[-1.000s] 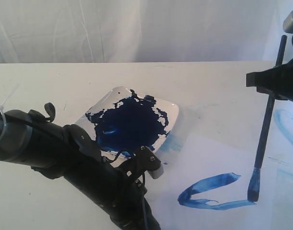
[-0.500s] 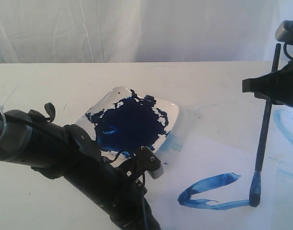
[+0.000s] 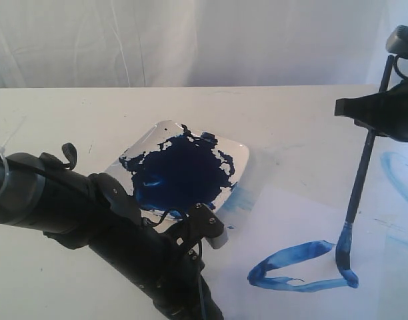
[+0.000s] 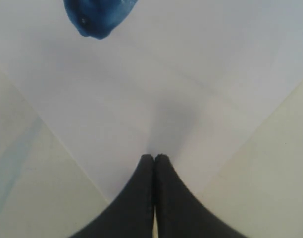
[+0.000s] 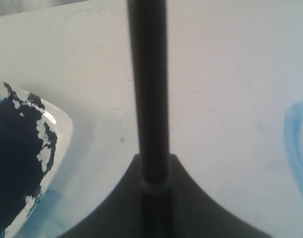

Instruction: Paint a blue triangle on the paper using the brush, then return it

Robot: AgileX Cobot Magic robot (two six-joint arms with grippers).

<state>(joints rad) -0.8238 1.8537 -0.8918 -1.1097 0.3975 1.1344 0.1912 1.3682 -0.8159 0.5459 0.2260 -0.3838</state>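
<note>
My right gripper (image 3: 372,119) is shut on the black handle of the brush (image 3: 361,180), holding it nearly upright. Its blue bristle tip (image 3: 343,253) touches the paper (image 3: 291,217). The blue triangle (image 3: 292,268) is a streaky outline, with a short right-hand stroke rising from the lower right corner under the tip. In the right wrist view the brush (image 5: 149,94) runs straight up from the right gripper (image 5: 154,171). My left gripper (image 4: 154,158) is shut with nothing in it, its tips low over a corner of the paper (image 4: 171,99).
A white square dish (image 3: 239,155) pooled with dark blue paint (image 3: 181,173) sits left of the paper, behind my left arm (image 3: 91,213). A pale blue arc smear (image 3: 394,170) marks the table at the far right. A blue paint patch (image 4: 97,17) lies ahead of the left gripper.
The brush tip has moved up and left from the lower right corner, leaving a short new stroke towards the upper stroke's end. The right gripper shifted slightly left. The left arm is still.
</note>
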